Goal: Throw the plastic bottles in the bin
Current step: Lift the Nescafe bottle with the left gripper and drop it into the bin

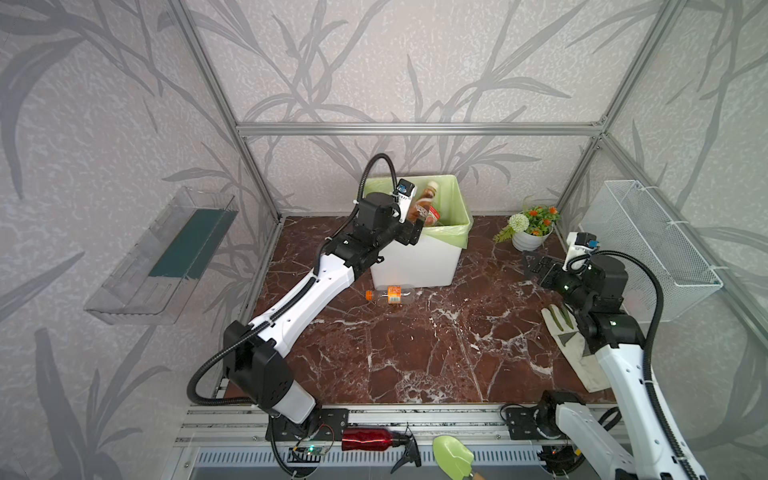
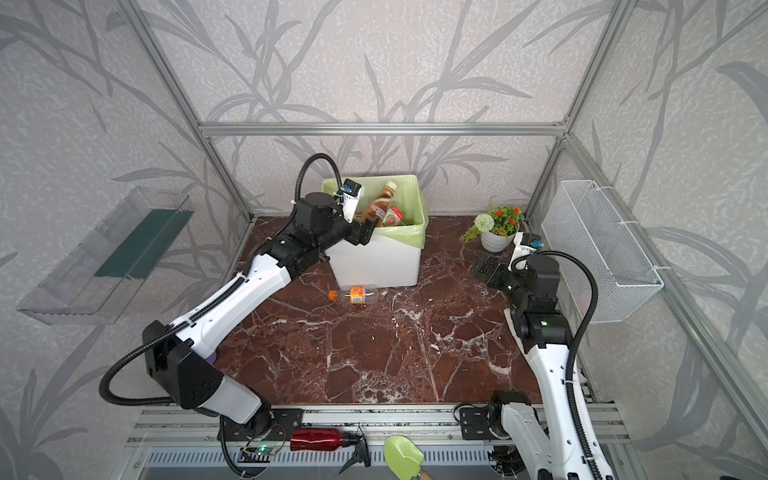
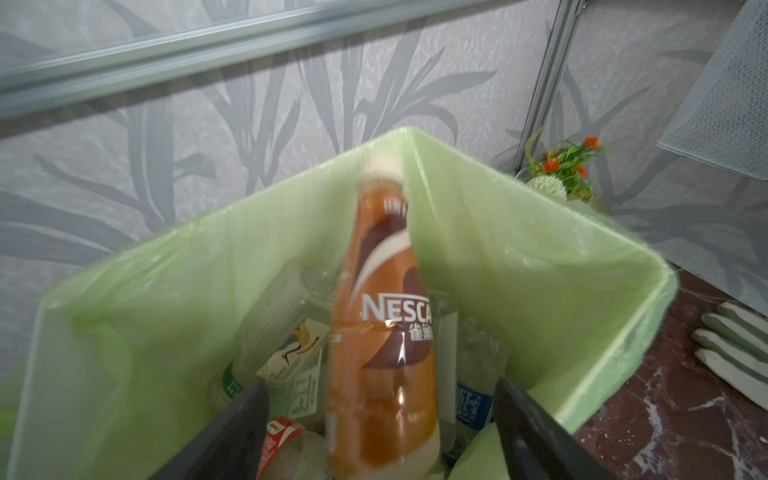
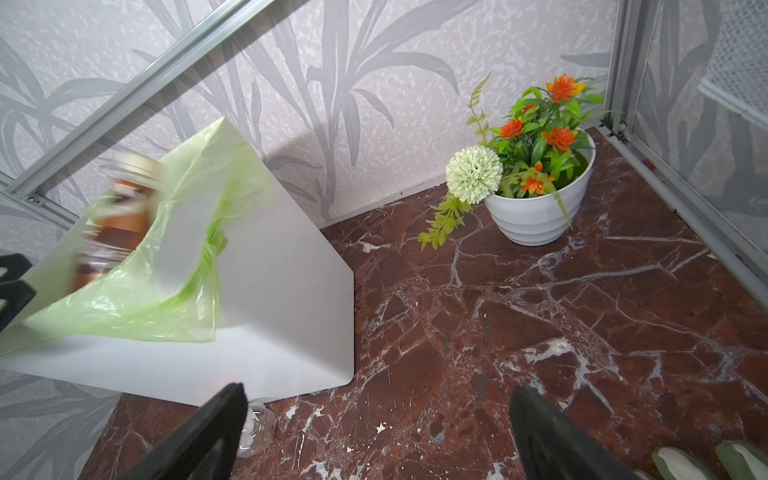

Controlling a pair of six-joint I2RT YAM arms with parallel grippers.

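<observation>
The bin is a white tub lined with a light green bag, standing at the back of the marble table. My left gripper hovers at the bin's near left rim, open. A brown-labelled plastic bottle is blurred between the spread jaws, untouched, over the bin. Several other bottles lie inside. One clear bottle with an orange cap lies on the table before the bin. My right gripper is open and empty, right of the bin.
A white flower pot stands at the back right. A glove lies by the right arm. A wire basket hangs on the right wall, a clear tray on the left. A red metallic bottle and green trowel lie on the front rail.
</observation>
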